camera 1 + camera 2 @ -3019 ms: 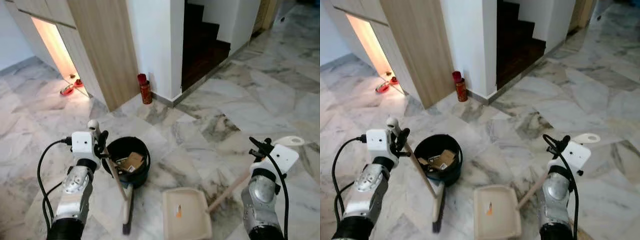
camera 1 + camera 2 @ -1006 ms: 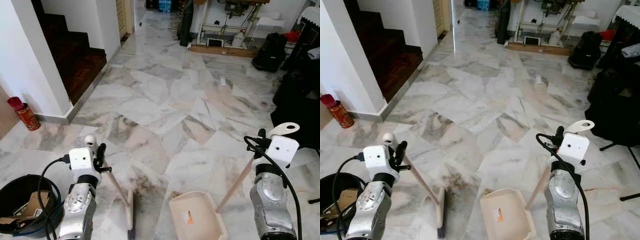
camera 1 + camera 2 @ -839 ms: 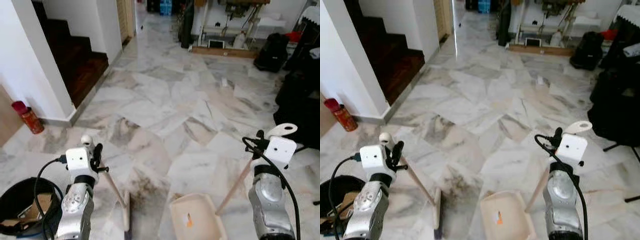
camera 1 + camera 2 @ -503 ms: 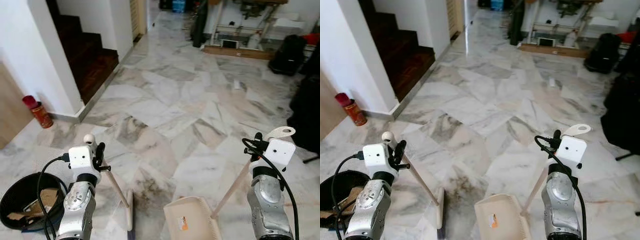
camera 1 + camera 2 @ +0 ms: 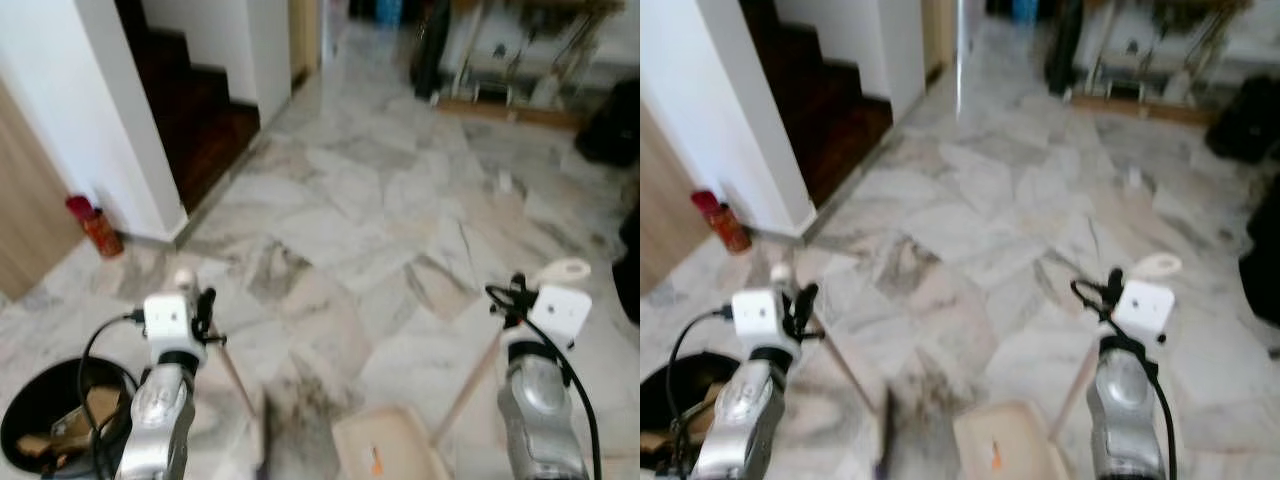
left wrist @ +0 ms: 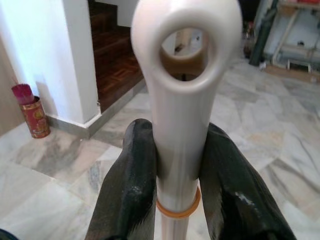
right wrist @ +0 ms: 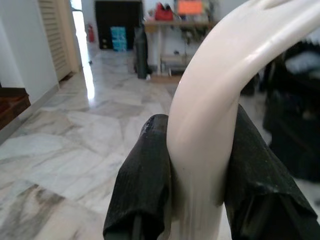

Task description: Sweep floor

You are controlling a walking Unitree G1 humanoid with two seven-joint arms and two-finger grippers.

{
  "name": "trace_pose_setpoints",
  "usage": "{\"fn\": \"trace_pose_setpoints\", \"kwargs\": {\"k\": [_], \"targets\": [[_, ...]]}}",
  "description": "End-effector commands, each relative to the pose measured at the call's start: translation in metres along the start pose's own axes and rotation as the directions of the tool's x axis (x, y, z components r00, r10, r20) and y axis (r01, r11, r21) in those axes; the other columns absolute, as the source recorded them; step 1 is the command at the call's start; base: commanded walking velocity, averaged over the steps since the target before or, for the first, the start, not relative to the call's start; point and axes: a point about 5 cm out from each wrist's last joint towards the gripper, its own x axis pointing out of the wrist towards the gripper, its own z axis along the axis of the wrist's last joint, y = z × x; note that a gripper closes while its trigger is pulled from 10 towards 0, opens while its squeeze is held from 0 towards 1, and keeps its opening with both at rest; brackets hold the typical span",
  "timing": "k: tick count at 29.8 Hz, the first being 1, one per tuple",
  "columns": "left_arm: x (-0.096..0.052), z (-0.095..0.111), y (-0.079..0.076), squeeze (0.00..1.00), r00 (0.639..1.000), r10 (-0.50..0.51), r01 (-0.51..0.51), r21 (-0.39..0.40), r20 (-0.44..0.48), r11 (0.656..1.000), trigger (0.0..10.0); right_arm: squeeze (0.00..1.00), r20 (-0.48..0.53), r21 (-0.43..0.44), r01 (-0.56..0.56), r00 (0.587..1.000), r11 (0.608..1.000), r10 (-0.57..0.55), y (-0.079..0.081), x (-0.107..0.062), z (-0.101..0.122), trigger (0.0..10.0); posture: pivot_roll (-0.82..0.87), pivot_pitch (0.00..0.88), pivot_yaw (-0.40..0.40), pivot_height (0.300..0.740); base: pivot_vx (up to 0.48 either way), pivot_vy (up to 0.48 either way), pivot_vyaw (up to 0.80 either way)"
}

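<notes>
Firmly, left hand [image 6: 177, 165] clamps broom [image 6: 181, 95]; right hand [image 7: 200, 175] clamps dustpan [image 5: 385, 450].

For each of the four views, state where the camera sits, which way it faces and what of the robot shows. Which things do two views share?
Left eye: head, looking down at marble floor; both arms, broom, dustpan.
Right eye: same scene, offset.
Left wrist: along left gripper clamping the broom handle.
Right wrist: along right gripper clamping the dustpan handle.
Shared: red canister and stairs, head and left wrist.
</notes>
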Motion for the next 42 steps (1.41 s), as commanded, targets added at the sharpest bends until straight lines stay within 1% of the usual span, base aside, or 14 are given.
{"fn": "trace_pose_setpoints", "kwargs": {"k": [1,4,9,12,17,26,37,40,42], "targets": [[0.001,0.006,0.005,0.00,1.000,0.006,-0.006,0.018,0.022,1.000,10.0,0.00,0.054,0.043,-0.024,0.998,0.999,0.021,0.010,0.002,0.013,10.0,-0.06,0.000,-0.006,0.740,0.319,0.000,0.00],[0.000,0.006,0.004,0.00,1.000,0.000,0.000,0.019,0.018,1.000,10.0,0.00,0.048,0.048,-0.020,0.999,0.999,0.017,0.010,0.002,0.012,10.0,-0.06,0.000,-0.003,0.740,0.320,0.000,0.00],[0.000,0.004,0.003,0.00,1.000,-0.009,0.009,0.021,0.009,1.000,10.0,0.00,0.042,0.060,-0.031,0.999,0.998,0.028,0.014,-0.001,0.011,10.0,-0.06,0.000,0.003,0.740,0.322,0.000,-0.62],[0.001,0.005,0.002,0.00,1.000,-0.018,0.018,0.022,0.009,1.000,10.0,0.00,0.041,0.057,-0.034,0.999,0.998,0.032,0.014,-0.004,0.008,10.0,-0.05,0.000,0.006,0.740,0.320,0.000,0.00],[0.004,0.009,0.003,0.00,0.999,-0.025,0.025,0.025,0.019,0.999,10.0,0.00,0.054,0.057,-0.040,0.998,0.998,0.037,0.016,-0.004,0.009,10.0,-0.04,0.000,0.009,0.740,0.322,0.000,0.00],[0.001,0.008,0.007,0.00,0.999,-0.032,0.032,0.033,0.015,0.999,10.0,0.00,0.039,0.068,-0.037,0.999,0.997,0.034,0.020,-0.009,0.004,10.0,-0.04,0.000,0.024,0.740,0.322,0.000,0.00],[0.006,0.011,0.006,0.00,0.999,-0.034,0.033,0.031,0.027,0.999,10.0,0.00,0.056,0.064,-0.031,0.998,0.997,0.027,0.017,-0.006,0.008,10.0,-0.05,0.000,0.020,0.740,0.322,0.000,0.00],[0.006,0.012,0.007,0.00,0.999,-0.021,0.020,0.026,0.038,0.999,10.0,0.00,0.061,0.059,-0.028,0.998,0.998,0.025,0.013,-0.008,0.009,10.0,-0.05,0.000,0.014,0.740,0.324,0.000,0.00],[0.005,0.014,0.007,0.00,0.999,-0.019,0.018,0.024,0.042,1.000,10.0,0.00,0.066,0.051,-0.031,0.997,0.998,0.027,0.010,-0.013,0.010,10.0,-0.05,0.000,0.014,0.740,0.319,0.000,0.00]]}}
